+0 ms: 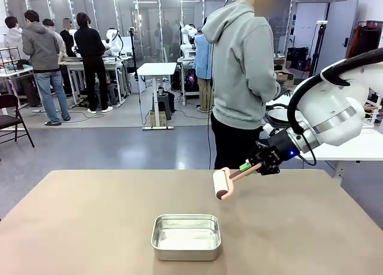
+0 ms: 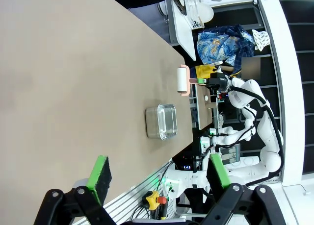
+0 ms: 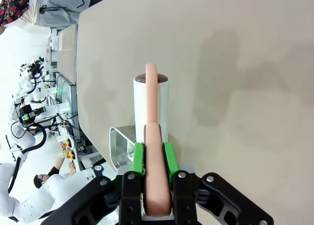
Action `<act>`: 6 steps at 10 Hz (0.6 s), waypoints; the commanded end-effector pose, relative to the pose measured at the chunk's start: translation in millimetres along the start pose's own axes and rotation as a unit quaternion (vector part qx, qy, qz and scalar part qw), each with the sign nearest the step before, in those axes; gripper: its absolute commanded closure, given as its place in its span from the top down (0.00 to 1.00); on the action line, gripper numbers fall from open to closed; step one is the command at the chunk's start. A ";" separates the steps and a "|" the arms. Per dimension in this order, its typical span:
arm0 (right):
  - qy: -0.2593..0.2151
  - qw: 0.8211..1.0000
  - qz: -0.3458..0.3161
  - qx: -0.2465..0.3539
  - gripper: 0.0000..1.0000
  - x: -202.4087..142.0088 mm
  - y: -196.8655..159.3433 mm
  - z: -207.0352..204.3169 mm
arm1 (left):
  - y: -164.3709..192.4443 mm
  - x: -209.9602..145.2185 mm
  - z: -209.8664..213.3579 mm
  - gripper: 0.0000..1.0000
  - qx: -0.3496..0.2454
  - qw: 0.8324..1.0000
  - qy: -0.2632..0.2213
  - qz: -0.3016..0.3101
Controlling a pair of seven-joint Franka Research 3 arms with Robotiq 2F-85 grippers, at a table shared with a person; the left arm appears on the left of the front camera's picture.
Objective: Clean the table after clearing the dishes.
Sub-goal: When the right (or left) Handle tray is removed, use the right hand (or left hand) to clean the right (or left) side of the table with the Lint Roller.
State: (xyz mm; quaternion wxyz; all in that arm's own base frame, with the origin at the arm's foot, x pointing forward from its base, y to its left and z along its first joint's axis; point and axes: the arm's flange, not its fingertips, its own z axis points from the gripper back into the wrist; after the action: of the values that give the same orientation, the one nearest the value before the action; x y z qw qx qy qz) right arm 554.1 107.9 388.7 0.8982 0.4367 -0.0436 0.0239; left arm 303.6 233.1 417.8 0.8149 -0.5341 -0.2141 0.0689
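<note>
Two grippers, two states: the right gripper [image 1: 248, 167] pinched the pink handle of a lint roller [image 1: 222, 184] over the far side of the table [image 1: 90, 227], beyond a steel pan [image 1: 186, 236]; the left gripper [image 2: 159, 172] hovered, jaws wide, holding nothing.

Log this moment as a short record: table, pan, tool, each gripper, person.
table: taupe top
steel pan: square, looks empty, on the table near the robot's edge
lint roller: white roll, pink handle, over the table's far part; contact with the top cannot be told
right gripper: shut on the lint roller's handle
left gripper: open, holding nothing
person: stands at the far side, grey hoodie
</note>
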 end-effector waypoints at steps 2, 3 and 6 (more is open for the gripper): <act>0.004 1.000 0.000 -0.009 0.21 0.7 9.0 6.5 | -2.0 1.3 1.7 1.00 -0.002 1.000 -0.004 0.007; -0.001 1.000 0.003 -0.002 0.21 1.0 1.9 1.6 | -2.0 1.3 1.7 1.00 -0.002 1.000 -0.004 0.007; -0.040 0.996 -0.068 0.043 0.21 13.9 -44.6 -22.9 | -2.0 1.3 1.7 1.00 -0.002 1.000 -0.004 0.007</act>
State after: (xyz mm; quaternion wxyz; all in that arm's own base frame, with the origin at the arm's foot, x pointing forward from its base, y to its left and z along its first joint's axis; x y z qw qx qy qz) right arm 564.9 97.8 351.3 0.8852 0.4627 -0.0350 -0.0331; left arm 303.5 233.2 417.7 0.8149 -0.5341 -0.2142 0.0690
